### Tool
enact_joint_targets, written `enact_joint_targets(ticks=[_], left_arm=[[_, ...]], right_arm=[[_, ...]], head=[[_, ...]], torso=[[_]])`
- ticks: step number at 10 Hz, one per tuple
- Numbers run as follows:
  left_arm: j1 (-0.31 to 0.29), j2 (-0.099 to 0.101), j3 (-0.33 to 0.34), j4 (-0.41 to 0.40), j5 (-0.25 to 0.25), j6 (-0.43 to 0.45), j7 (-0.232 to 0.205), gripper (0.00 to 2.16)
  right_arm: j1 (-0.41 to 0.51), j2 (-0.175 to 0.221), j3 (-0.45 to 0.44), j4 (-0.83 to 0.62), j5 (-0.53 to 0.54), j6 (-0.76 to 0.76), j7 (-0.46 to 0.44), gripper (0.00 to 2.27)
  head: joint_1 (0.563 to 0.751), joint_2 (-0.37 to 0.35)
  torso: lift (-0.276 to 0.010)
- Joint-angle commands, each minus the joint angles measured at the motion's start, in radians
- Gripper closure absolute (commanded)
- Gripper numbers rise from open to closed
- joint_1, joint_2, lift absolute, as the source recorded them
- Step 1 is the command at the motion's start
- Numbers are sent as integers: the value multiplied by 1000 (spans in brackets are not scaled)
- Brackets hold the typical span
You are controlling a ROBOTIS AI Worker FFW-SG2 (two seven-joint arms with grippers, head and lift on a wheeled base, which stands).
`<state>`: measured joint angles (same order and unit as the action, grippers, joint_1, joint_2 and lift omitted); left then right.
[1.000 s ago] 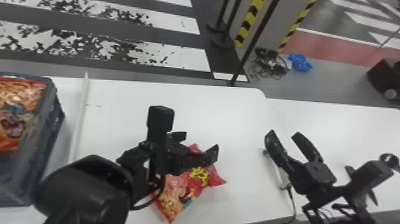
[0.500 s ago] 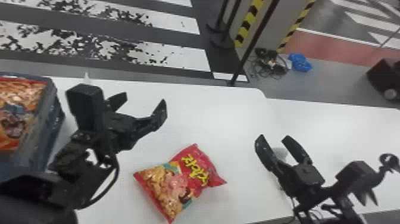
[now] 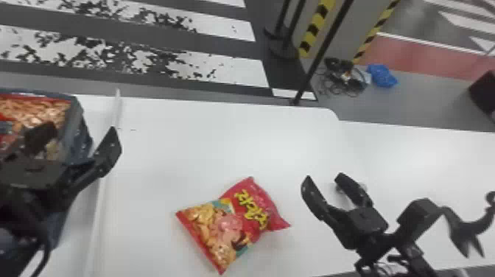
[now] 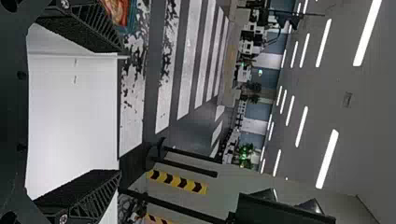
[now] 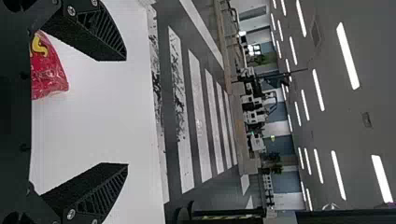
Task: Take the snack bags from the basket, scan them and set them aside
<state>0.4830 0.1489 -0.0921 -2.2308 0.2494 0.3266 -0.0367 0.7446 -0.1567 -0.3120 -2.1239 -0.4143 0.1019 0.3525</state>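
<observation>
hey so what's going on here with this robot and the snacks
Nothing is being held right now. The left gripper, jaws open, is at the basket, where more snacks are. One red snack bag lies on the white table, between it and the right gripper, also open.

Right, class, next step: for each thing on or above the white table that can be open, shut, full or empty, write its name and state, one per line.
Red crinkly snack bag: lying on the table, looks unopened, ungripped
Dark blue-grey plastic basket: open-topped, holding snack
Black left gripper: open, empty
Black right gripper: open, empty
</observation>
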Motion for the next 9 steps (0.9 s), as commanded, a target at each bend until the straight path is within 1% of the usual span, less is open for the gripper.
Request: enact_joint_targets(ticks=[1,2,3,4,5,6,7,8,9], left_arm=[[86,17,61,-33,7,-42,-6,70],[123,27,92,-49,14,-73,-9,70],[152,40,124,-69,30,-73,-11,70],[180,52,144,-87,47,-73,-18,70],[210,55,166,-110,53,-70,-20,70],[232,57,186,-121,71,-70,-22,70],[252,54,196,-135,80,-76,-20,70],[276,49,215,-150,93,-91,-22,70],[301,47,233,-156,102,-143,-23,70]], right_arm=[[-13,-3,37,25,72,-4,36,120],[-13,-4,53,27,98,5,62,120],[-5,-4,57,25,114,26,105,120],[10,-6,70,19,126,29,117,120],[29,-10,96,9,157,45,117,120],[41,-20,146,2,226,48,115,120],[50,-29,200,-7,307,48,106,120],[58,-43,258,-16,373,45,82,120],[72,-61,324,-28,450,39,42,120]], head=[[695,-225],[695,-197],[695,-150],[695,-106],[695,-75],[695,-60],[695,-25],[695,22],[695,49]], torso=[[-75],[-75],[-75],[-75],[-75],[-75],[-75],[-75],[-75]])
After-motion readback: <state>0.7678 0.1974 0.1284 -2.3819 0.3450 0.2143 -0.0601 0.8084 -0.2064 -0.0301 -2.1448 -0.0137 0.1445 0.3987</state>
